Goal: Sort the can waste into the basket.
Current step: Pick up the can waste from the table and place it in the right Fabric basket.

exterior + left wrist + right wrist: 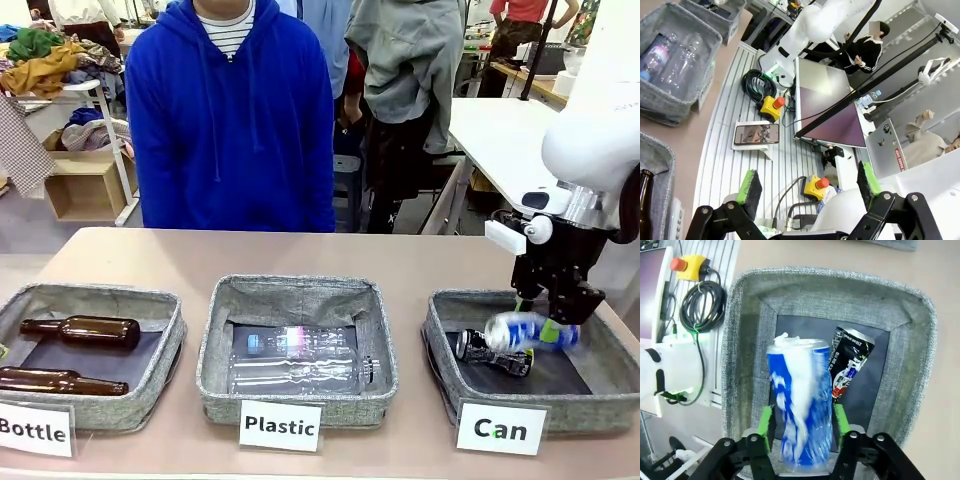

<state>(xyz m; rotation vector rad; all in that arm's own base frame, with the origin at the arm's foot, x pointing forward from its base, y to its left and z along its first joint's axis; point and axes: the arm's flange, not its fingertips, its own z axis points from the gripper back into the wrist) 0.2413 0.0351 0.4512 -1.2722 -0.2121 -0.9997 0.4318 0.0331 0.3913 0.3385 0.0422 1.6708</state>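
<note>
My right gripper [535, 318] hangs over the grey basket [600, 400] carded "Can" at the table's right end. The blue and white can [530, 332] sits blurred between its green pads, just above the basket floor and seemingly slipping free. In the right wrist view that can [800, 400] stands lengthwise between the slightly parted fingers of the gripper [802, 426], over the basket [740, 340]. The black and silver can [490, 352] lies on the dark lining, beside the blue one [850, 365]. My left gripper [809, 184] is open and holds nothing, off the table over the robot's base.
The "Plastic" basket [300, 290] with clear bottles sits mid-table. The "Bottle" basket [100, 298] with two brown bottles is at the left. A person in a blue hoodie [230, 120] stands at the far edge. White cards line the front edge.
</note>
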